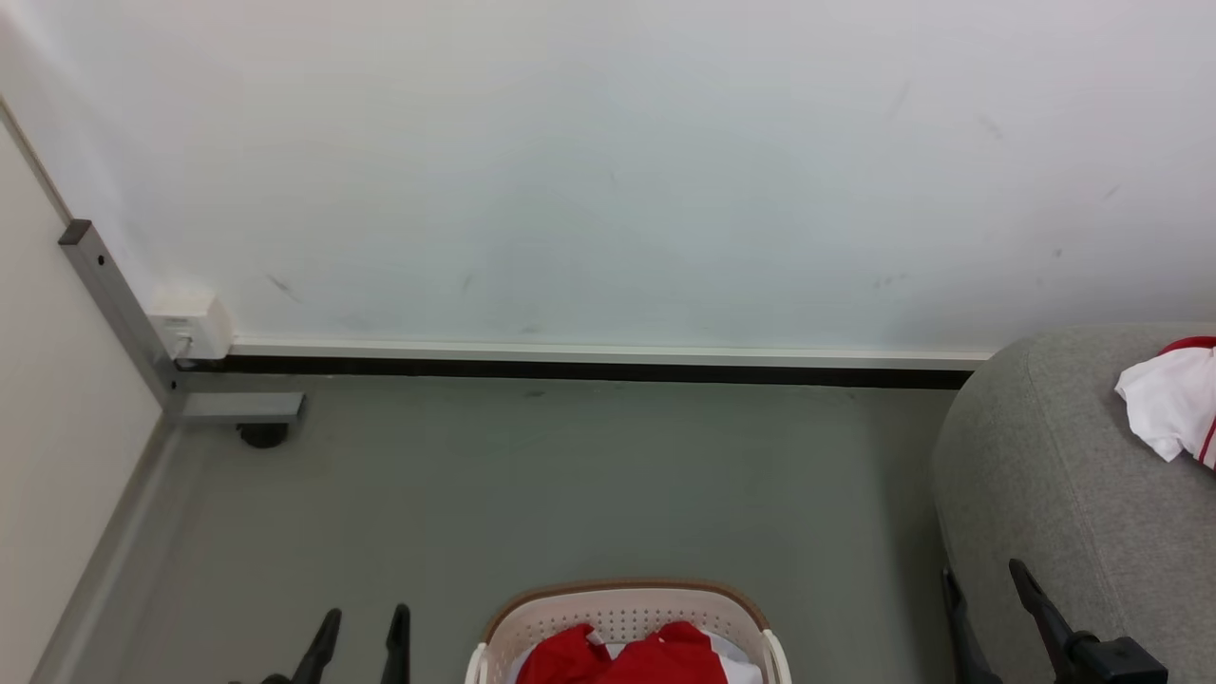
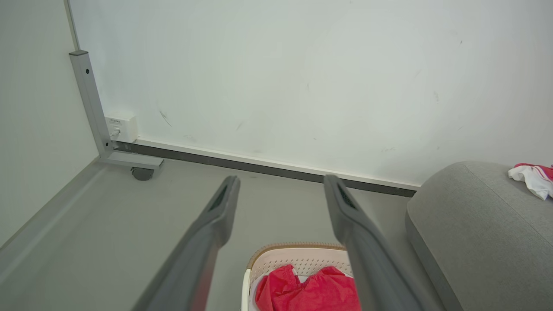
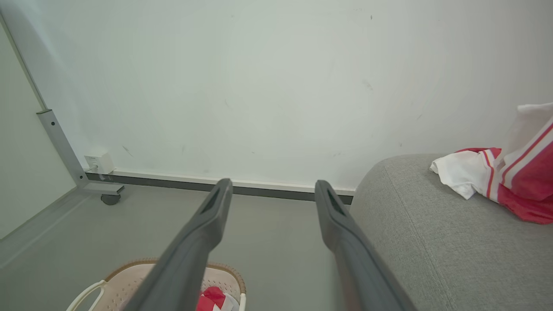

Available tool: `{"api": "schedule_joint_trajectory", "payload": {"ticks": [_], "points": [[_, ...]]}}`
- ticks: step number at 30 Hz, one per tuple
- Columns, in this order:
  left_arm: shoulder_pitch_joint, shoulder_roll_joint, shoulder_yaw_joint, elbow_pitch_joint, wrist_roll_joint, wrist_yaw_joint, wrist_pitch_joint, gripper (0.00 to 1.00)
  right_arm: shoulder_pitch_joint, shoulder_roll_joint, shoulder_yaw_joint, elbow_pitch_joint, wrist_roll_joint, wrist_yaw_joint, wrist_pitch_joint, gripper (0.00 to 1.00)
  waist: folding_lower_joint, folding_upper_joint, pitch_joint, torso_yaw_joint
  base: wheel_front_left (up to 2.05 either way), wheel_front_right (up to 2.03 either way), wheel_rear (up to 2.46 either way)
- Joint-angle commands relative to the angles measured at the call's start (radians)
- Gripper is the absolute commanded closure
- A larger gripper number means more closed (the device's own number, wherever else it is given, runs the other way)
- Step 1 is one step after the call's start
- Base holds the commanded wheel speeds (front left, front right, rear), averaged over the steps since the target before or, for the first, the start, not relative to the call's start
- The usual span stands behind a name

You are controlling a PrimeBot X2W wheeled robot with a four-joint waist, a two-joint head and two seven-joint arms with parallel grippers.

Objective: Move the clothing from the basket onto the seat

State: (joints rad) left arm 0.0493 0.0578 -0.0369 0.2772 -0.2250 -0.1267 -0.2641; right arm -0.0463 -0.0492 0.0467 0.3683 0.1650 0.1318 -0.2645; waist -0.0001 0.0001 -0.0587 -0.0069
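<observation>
I had the left pincer point(image 1: 364, 617) and right pincer point(image 1: 981, 572) spread, empty; red clothing point(image 1: 617, 657) sat in the basket point(image 1: 622, 587), one jersey point(image 1: 1173, 399) on the seat point(image 1: 1045, 475).

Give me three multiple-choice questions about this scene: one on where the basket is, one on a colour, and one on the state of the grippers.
1. Where does the oval cream perforated plastic basket stand?
A. on the grey floor, to the left of the large grey woven-fabric seat
B. on top of the seat
C. on a shelf on the wall

2. What is the main colour of the crumpled clothing in the basket?
A. blue
B. red
C. green

3. How are the left gripper and the right gripper?
A. both shut on cloth
B. both open and empty
C. one open, one shut

Answers:
1 A: bare floor lies around the basket, and the seat is off to its right.
2 B: red fabric shows above the basket's rim.
3 B: each wrist view shows its fingers spread with nothing between them.
</observation>
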Motion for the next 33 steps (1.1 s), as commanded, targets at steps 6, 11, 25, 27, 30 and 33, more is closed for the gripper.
{"api": "schedule_joint_trajectory", "payload": {"ticks": [6,11,25,27,30,33], "points": [[-0.008,-0.002,0.009,-0.012,0.013,-0.004,-0.001,0.00,-0.001,-0.003,0.002,0.008,0.013,-0.002,0.000,0.00,0.0001,-0.0001,0.002,-0.005,0.00,0.00,0.00],[-0.017,-0.003,0.004,-0.020,0.017,-0.003,-0.001,0.00,-0.003,-0.003,-0.002,0.009,0.019,-0.002,0.000,0.00,0.0001,-0.0001,0.006,-0.010,0.00,0.00,0.00],[-0.028,0.009,-0.017,-0.042,0.028,-0.003,-0.001,0.00,-0.018,-0.002,-0.003,0.001,0.030,-0.002,0.000,0.00,0.0001,-0.0001,0.026,-0.031,0.00,0.00,0.00],[-0.035,0.012,-0.023,-0.044,0.028,-0.003,-0.001,0.00,-0.025,-0.002,-0.007,-0.005,0.029,-0.002,0.000,0.00,0.0001,-0.0001,0.035,-0.039,0.00,0.00,0.00],[-0.049,0.019,-0.035,-0.043,0.026,-0.003,-0.001,0.00,-0.033,-0.002,-0.010,-0.016,0.030,-0.002,0.000,0.00,0.0001,-0.0001,0.045,-0.052,0.00,0.00,0.00],[-0.062,0.024,-0.042,-0.042,0.020,-0.003,-0.001,0.00,-0.038,-0.002,-0.013,-0.027,0.035,-0.002,0.000,0.00,0.0001,-0.0001,0.057,-0.069,0.00,0.00,0.00]]}}
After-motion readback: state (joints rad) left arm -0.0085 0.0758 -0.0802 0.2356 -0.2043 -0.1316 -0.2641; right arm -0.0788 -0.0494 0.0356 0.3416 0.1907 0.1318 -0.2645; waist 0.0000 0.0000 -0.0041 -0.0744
